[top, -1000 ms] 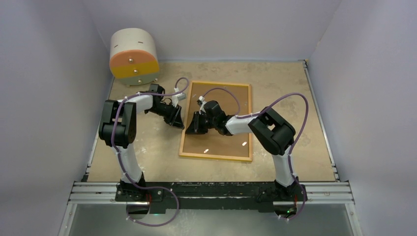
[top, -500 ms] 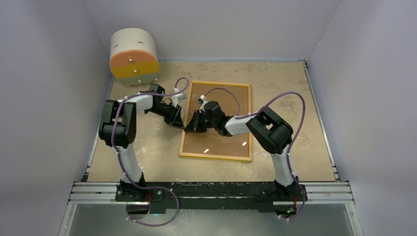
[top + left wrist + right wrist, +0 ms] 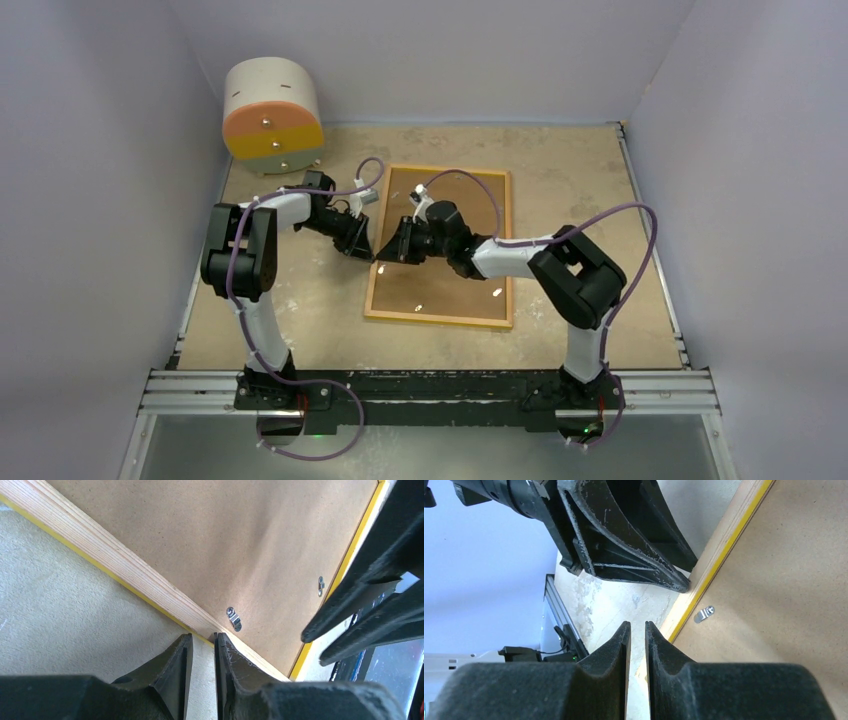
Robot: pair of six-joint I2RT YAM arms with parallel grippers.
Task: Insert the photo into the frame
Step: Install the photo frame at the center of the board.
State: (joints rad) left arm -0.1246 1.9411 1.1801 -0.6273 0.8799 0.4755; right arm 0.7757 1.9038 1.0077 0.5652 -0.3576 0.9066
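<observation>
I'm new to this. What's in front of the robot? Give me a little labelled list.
frame: lying face down, back up
backing board: brown, inside the frame
left gripper: at the frame's left edge, fingers nearly together, empty
right gripper: facing it, same edge, nearly shut, empty
photo: not in view
back left corner: round drawer box

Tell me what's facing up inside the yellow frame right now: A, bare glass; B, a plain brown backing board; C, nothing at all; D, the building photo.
B: a brown backing board with a metal turn clip fills the frame.
</observation>
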